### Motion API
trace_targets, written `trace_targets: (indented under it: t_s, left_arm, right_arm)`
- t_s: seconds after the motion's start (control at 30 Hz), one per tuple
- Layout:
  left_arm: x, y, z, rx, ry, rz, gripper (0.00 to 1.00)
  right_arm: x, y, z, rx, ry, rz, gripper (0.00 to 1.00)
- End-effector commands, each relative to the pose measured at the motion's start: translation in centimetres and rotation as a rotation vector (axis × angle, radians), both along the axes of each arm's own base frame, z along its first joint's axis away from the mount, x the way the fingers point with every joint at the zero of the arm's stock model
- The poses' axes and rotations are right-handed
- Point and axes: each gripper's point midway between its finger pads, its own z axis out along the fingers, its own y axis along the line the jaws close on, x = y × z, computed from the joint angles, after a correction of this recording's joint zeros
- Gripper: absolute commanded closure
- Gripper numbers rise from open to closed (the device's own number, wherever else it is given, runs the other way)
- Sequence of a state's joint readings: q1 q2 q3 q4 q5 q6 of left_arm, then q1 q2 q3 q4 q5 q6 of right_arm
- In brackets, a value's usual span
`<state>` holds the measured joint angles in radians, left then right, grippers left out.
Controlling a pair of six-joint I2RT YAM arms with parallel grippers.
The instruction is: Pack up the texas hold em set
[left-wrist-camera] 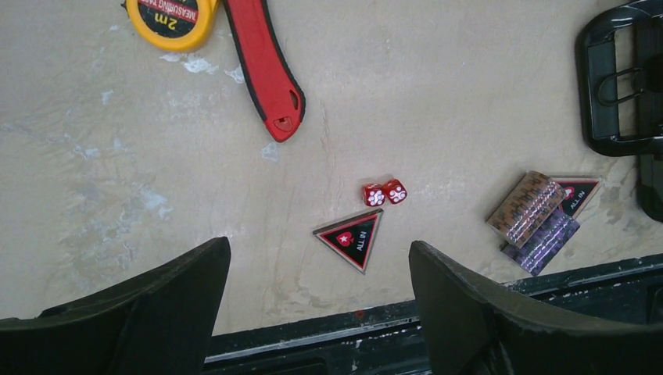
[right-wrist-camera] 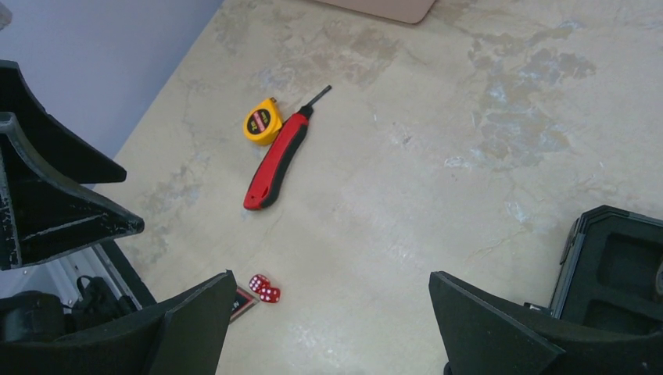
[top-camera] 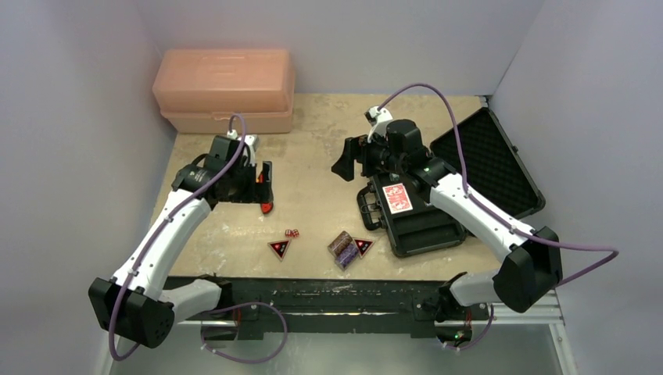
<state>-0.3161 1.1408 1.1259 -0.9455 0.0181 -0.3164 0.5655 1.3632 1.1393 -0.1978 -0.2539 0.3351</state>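
Observation:
The black case (top-camera: 415,226) lies open at the right with its foam-lined lid (top-camera: 489,160) laid back. A red card deck (top-camera: 397,198) rests inside. Two red dice (left-wrist-camera: 384,193) sit side by side on the table, just above a black-red triangular token (left-wrist-camera: 353,238). A second token (left-wrist-camera: 579,195) lies partly under two chip stacks (left-wrist-camera: 532,219). My left gripper (left-wrist-camera: 319,245) hovers open above the table left of centre, nothing between its fingers. My right gripper (right-wrist-camera: 330,275) hangs open beside the case's far left corner, also empty.
A large peach plastic box (top-camera: 224,90) stands at the back left. A red folding knife (left-wrist-camera: 266,66) and a yellow tape measure (left-wrist-camera: 172,19) lie on the table below my left gripper. Walls close in on the left, back and right.

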Motion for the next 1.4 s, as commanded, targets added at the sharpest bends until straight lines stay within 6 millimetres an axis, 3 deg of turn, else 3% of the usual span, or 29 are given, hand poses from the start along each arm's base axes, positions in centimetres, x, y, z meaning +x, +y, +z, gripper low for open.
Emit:
trace_targets:
  t_s: [0.0, 0.57, 1.37]
  left_arm:
    - [-0.6, -0.4, -0.9, -0.032, 0.032, 0.054, 0.17]
    - [-3.7, -2.1, -6.8, 0.021, 0.170, 0.081, 0.39]
    - [-3.4, -4.9, -11.8, 0.101, 0.225, -0.011, 0.62]
  right_arm:
    - [-0.2, 0.2, 0.2, -0.017, -0.017, 0.015, 0.01]
    - [1.1, -2.3, 0.2, -0.104, -0.069, -0.113, 0.01]
    - [1.0, -3.3, 0.0, -0.130, -0.084, -0.148, 0.01]
